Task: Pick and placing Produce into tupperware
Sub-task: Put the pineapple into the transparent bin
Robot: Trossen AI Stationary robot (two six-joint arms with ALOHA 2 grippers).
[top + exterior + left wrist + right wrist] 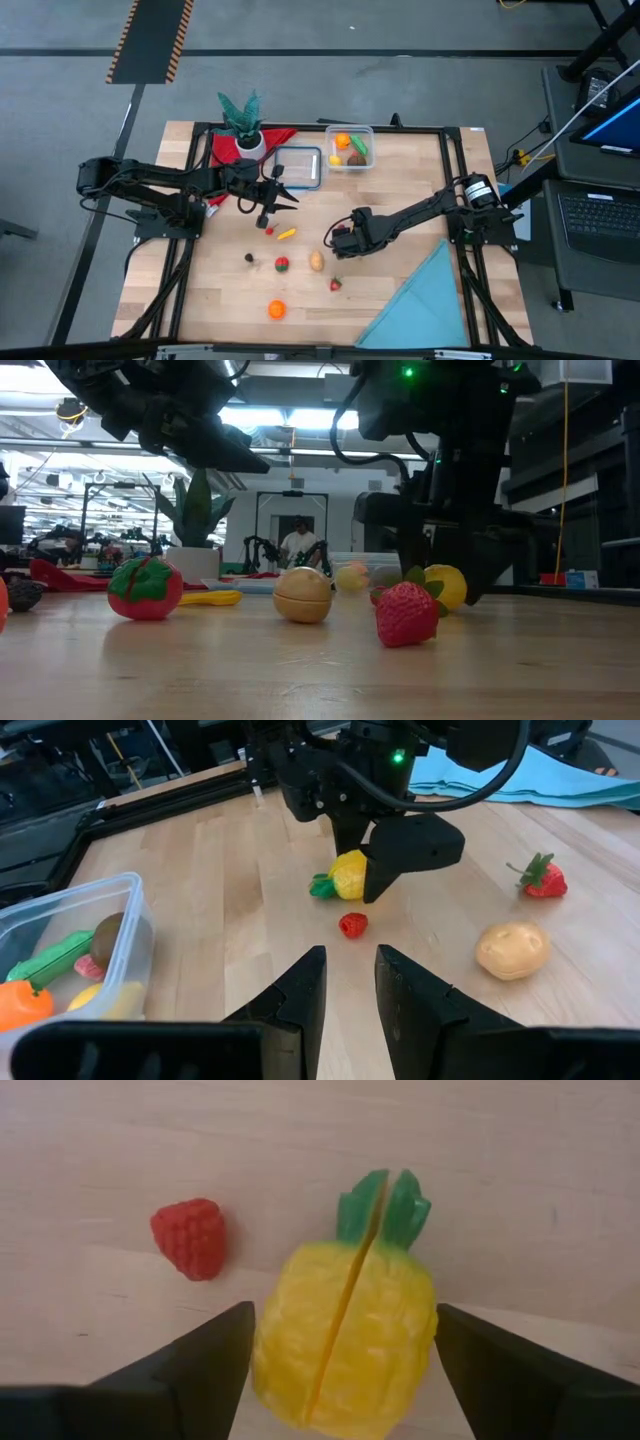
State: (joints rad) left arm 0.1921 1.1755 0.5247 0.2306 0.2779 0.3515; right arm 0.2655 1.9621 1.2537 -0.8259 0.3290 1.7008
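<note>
Now the right gripper (345, 1370), fingers wide, straddles the yellow plastic pineapple (345, 1335); closing comes next, I'd say.

I see the clear tub (349, 147) at the far edge of the table, rounded-square, upright, open on top. Inside lie an orange (342, 140), a green pod-shaped piece (360, 146) and something brown and yellow (I can't make out which fruits). The rest is scattered on the wood, well apart from the tub. A yellow pineapple (345, 1337) with a green crown lies on its side, a seam running down its middle, with a small raspberry (190, 1237) just beside it. Nearer the front I count a yellow banana (287, 234), a dark brown piece (250, 258), a red tomato (282, 264), a tan potato (317, 262), a strawberry (336, 285) and a second orange (276, 310).
</note>
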